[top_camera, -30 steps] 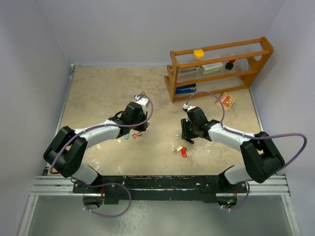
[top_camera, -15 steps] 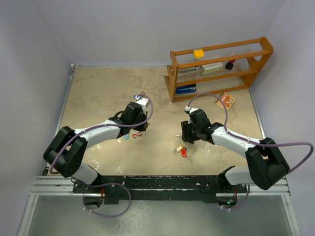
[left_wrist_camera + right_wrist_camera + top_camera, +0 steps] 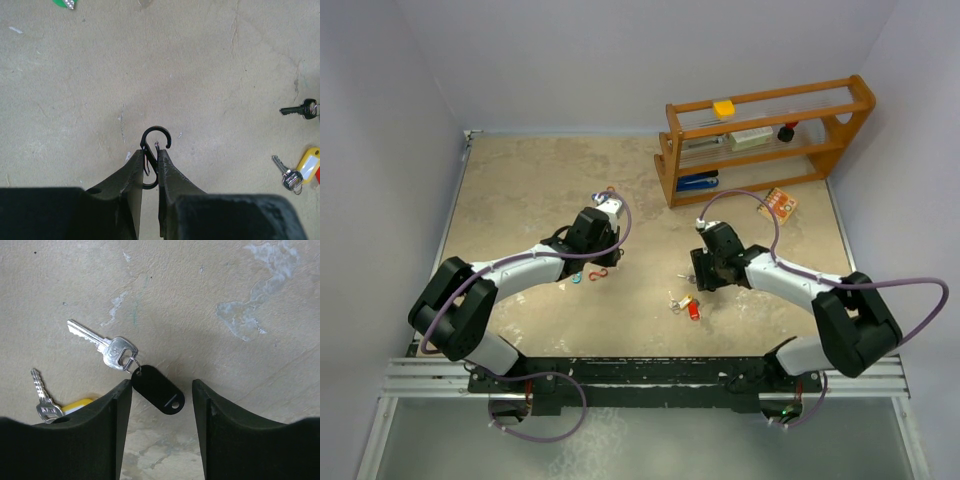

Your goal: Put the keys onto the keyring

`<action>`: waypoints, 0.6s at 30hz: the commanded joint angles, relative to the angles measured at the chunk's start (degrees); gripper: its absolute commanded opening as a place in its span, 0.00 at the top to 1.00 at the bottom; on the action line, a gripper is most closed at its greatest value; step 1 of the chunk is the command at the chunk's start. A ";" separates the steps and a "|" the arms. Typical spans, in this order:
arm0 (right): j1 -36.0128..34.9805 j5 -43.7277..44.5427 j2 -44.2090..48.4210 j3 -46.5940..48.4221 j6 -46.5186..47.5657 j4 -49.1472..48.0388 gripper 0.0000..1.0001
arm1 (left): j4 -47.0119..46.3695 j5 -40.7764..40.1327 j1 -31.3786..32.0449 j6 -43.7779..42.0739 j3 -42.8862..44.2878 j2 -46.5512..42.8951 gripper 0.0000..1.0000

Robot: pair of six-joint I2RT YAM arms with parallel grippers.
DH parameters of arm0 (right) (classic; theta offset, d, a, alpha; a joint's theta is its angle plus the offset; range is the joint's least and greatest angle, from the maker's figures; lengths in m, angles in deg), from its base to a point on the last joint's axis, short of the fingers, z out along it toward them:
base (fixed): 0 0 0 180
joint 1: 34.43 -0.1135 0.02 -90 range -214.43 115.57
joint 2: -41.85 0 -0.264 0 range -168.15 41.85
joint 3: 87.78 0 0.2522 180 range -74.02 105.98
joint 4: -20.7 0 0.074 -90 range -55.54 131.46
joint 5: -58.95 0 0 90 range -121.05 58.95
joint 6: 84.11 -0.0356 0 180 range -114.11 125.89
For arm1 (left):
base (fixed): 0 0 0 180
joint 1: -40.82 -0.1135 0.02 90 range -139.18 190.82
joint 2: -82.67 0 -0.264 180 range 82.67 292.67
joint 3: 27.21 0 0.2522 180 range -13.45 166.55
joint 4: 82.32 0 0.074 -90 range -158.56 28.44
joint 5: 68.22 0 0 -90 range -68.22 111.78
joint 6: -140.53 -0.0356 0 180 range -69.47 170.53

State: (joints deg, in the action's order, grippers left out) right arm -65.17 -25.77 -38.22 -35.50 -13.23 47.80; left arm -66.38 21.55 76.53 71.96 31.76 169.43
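Left pincer (image 3: 150, 160) forward and low, tight on black S-clip (image 3: 154, 144); right pincer (image 3: 161, 386) spread, nose-down over black-tagged key (image 3: 114, 353)

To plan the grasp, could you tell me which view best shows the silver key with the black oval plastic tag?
Right wrist view: the black-tagged silver key lies large and sharp within the open right gripper. Top external shows it too small to tell; left wrist shows perhaps a dark key at its right edge.
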 commanded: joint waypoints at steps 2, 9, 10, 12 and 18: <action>-0.73 2.31 -2.56 2.27 1.01 3.41 0.47 | -3.05 0.56 0.13 -0.51 0.09 -0.04 1.00; -1.19 3.27 -2.65 2.70 0.58 3.24 0.57 | -3.14 0.33 0.16 -0.80 -0.08 0.16 1.00; -1.12 3.18 -2.56 2.70 0.53 3.12 0.58 | -3.14 0.32 0.16 -0.85 -0.13 0.21 1.00; -1.17 3.08 -2.54 2.91 0.48 3.05 0.60 | -3.06 0.21 0.11 -0.93 -0.20 0.10 1.00; -1.16 -0.55 -1.70 2.84 0.19 0.88 0.64 | -3.14 0.04 0.16 -1.04 -0.34 0.07 1.00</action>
State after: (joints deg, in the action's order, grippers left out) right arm -66.00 -23.26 -40.32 -33.64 -12.57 48.92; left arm -67.21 21.55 76.53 71.94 31.65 169.67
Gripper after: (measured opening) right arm 0.380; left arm 0.115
